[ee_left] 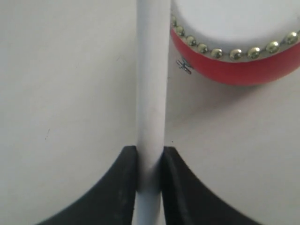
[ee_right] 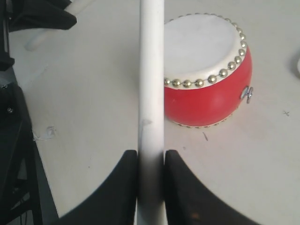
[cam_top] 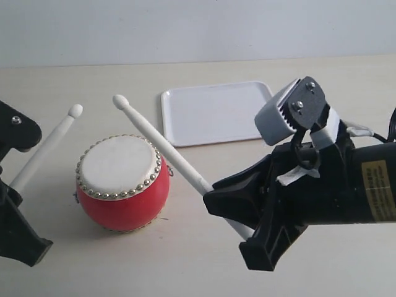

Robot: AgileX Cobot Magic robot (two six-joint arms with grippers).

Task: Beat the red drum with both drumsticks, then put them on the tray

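Observation:
The red drum (cam_top: 122,183) with its cream studded top stands left of centre on the table; the wrist views show it too (ee_left: 234,42) (ee_right: 206,75). My left gripper (ee_left: 150,157) is shut on one drumstick (cam_top: 43,148), which slants up beside the drum's left side, bead tip raised. My right gripper (ee_right: 151,161) is shut on the other drumstick (cam_top: 162,148), which reaches up past the drum's right edge with its tip above the table behind the drum. The white tray (cam_top: 216,111) lies behind the drum to the right with nothing on it.
The right arm with its grey camera block (cam_top: 291,111) fills the right foreground. The left arm's black body (cam_top: 15,235) stands at the left edge. A cable (cam_top: 359,130) lies right of the tray. Dark frame parts (ee_right: 14,140) stand beside the table.

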